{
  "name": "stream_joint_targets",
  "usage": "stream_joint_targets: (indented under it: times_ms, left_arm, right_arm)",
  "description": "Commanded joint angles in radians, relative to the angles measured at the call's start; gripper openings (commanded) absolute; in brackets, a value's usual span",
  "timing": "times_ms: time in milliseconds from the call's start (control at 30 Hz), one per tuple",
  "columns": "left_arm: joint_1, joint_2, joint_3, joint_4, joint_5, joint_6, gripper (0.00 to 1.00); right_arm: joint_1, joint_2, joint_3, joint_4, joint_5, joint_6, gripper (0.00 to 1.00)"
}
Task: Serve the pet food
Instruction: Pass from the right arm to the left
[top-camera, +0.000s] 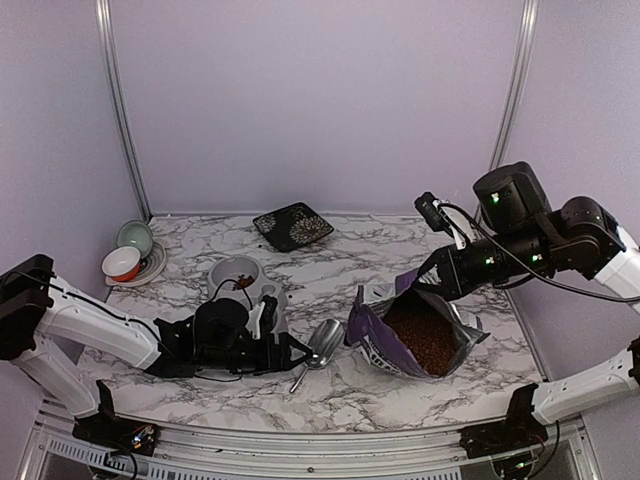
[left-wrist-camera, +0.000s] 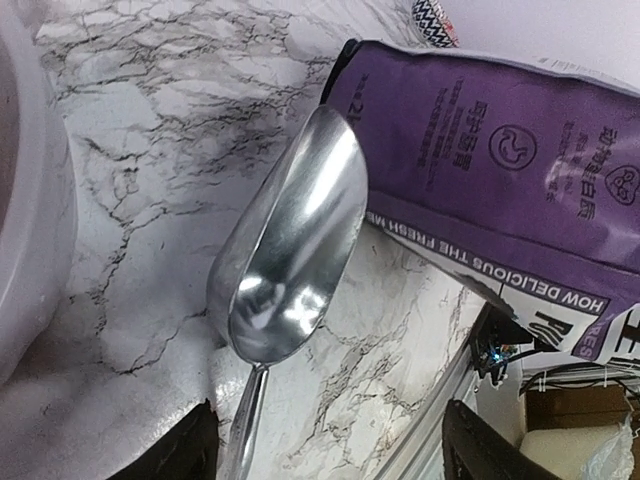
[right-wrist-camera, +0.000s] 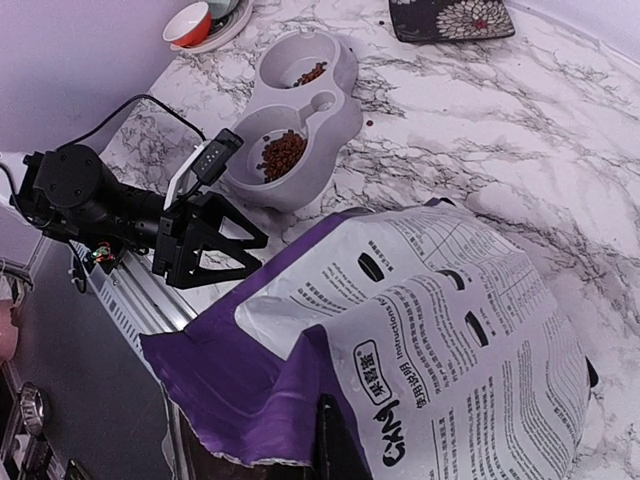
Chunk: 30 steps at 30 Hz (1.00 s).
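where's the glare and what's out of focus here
Left wrist: strong glare in the hollow of the scoop, and the grey bowl at the left edge is blurred. Right wrist: print on the bag is sharp, its lower fold shadowed. Top external: even light, soft shadows.

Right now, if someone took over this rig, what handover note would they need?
The left gripper is open, jaws either side of the handle of the scoop, which lies empty on the table beside the bag.
The right gripper is shut on the bag's upper rim, holding its mouth open.
Most pet food sits in the bag; some lies in both compartments of the grey double bowl.
Done: both compartments hold some kibble.
Left: probably regrasp the scoop for more, or let go of the bag.
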Motion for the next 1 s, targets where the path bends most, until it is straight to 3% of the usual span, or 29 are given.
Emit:
stream_joint_targets:
  times_ms: [0, 367, 533, 733, 967]
  left_arm:
    - [-0.006, -0.059, 0.079, -0.108, 0.001, 0.159, 0.78]
    - [-0.006, -0.217, 0.392, -0.555, 0.015, 0.709, 0.78]
    - [-0.009, -0.288, 0.403, -0.53, 0.129, 0.929, 0.78]
    - [-0.01, -0.323, 0.424, -0.488, 0.269, 1.081, 0.78]
    - [-0.01, -0.319, 0.408, -0.43, 0.382, 1.32, 0.7]
  right_arm:
    - [0.004, -0.08, 0.088, 0.14, 0.015, -0.031, 0.0]
    - [0.001, -0.067, 0.063, 0.178, 0.007, -0.184, 0.0]
    - [0.002, -0.046, 0.049, 0.193, -0.025, -0.212, 0.0]
    - [0.001, -0.049, 0.033, 0.194, -0.022, -0.214, 0.0]
    - [0.002, -0.074, -0.006, 0.213, -0.045, -0.204, 0.0]
